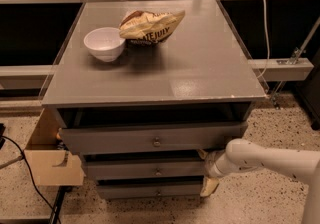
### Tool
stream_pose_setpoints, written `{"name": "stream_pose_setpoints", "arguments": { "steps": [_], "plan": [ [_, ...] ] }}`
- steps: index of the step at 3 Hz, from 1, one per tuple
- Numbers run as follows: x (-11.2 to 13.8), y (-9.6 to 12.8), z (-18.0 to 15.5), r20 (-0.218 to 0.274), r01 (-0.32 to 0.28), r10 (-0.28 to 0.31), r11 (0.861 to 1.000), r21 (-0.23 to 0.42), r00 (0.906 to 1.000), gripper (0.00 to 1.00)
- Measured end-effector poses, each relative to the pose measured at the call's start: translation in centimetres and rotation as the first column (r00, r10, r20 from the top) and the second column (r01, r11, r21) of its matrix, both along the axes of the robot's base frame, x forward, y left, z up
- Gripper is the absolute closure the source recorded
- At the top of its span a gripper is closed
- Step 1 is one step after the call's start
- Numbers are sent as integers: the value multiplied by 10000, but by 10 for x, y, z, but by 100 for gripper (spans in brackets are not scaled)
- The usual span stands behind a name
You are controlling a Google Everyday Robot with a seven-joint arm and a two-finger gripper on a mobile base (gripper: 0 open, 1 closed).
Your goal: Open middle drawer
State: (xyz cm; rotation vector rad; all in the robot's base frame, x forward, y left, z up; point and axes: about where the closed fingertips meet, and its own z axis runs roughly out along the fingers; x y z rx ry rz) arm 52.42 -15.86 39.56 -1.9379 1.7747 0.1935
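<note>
Middle drawer (145, 170) lies directly beneath the top drawer (115, 140), set further back. Gripper (206, 170) sits below the top drawer's right end, against the middle drawer's edge, fingers apart

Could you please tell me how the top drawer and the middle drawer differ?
The top drawer has a taller, wider front than the middle drawer. The top drawer juts further forward; the middle drawer sits back beneath it. The gripper is at the middle drawer's right end, not at the top drawer. Both are grey and flat-fronted.
</note>
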Motion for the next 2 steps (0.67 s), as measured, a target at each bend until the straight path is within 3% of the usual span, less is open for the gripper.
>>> {"name": "stream_pose_setpoints", "arguments": {
  "steps": [2],
  "plan": [
    [-2,-2,-6,-544,104,-117,9997,-239,9985,0]
  ]
}}
